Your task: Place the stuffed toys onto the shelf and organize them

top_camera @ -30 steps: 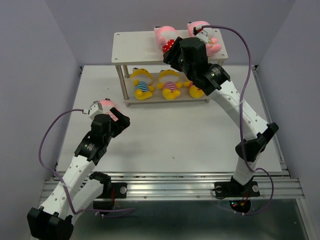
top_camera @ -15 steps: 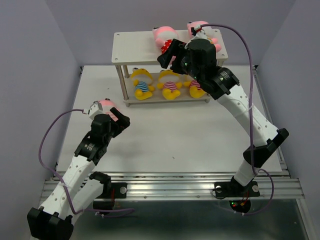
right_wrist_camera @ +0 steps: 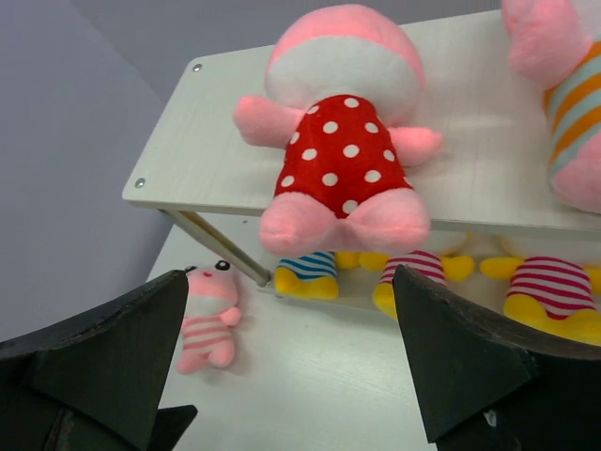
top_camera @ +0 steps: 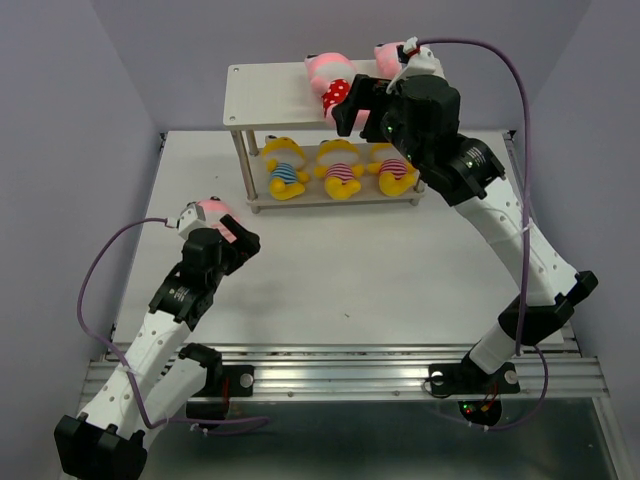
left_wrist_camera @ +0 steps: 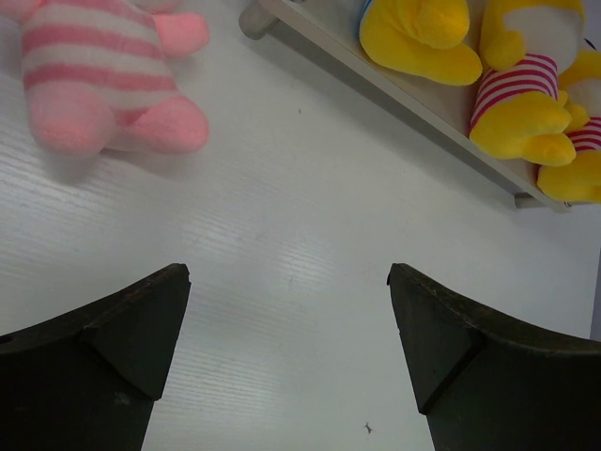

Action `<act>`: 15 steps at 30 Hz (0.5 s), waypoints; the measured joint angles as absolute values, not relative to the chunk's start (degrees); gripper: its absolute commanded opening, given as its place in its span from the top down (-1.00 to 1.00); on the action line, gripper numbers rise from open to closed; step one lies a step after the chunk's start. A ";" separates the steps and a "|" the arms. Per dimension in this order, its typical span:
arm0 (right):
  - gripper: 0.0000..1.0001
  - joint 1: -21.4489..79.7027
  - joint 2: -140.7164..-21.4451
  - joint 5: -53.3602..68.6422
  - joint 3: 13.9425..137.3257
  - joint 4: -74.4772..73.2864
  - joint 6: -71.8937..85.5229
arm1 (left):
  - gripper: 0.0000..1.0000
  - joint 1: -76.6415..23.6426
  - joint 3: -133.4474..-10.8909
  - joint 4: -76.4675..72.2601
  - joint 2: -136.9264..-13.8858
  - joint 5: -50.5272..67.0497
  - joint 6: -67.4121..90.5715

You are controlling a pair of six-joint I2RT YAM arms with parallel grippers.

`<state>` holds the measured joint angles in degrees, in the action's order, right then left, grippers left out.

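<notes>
On the top board of the shelf (top_camera: 270, 95) lies a pink stuffed toy in a red polka-dot outfit (top_camera: 333, 85) (right_wrist_camera: 343, 160). To its right lies a second pink one (right_wrist_camera: 563, 103). My right gripper (top_camera: 352, 103) (right_wrist_camera: 289, 274) hangs open just in front of the polka-dot toy, holding nothing. Three yellow striped toys (top_camera: 285, 170) (top_camera: 340, 170) (top_camera: 393, 172) sit on the lower board. A pink striped toy (top_camera: 212, 208) (left_wrist_camera: 103, 75) lies on the table left of the shelf. My left gripper (top_camera: 235, 245) (left_wrist_camera: 286, 272) is open and empty just short of it.
Purple walls close in the white table (top_camera: 400, 270) on both sides. The shelf's thin wooden leg (right_wrist_camera: 221, 249) stands between the right gripper and the pink striped toy. The left part of the top board bears nothing.
My right gripper has opened wide and drawn back up and to the right, leaving the polka-dot toy lying on the top board. The left arm has not moved.
</notes>
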<state>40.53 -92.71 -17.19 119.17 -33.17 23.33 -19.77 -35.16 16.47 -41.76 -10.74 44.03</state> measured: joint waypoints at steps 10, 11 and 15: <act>-0.82 39.40 -94.13 -23.97 117.99 -34.17 18.79 | -0.98 -19.77 -35.16 16.51 -41.78 -10.81 44.01; -0.79 39.07 -94.48 -23.99 117.99 -34.13 18.72 | -0.98 -19.77 -35.16 16.51 -41.78 -10.81 44.01; -0.61 37.08 -96.71 -23.75 118.02 -34.02 18.59 | -0.98 -19.77 -35.16 16.53 -41.78 -10.92 44.01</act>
<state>37.08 -96.71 -23.75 118.02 -34.02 18.59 -19.77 -35.16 16.53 -41.78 -10.92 44.01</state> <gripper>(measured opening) 0.855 0.986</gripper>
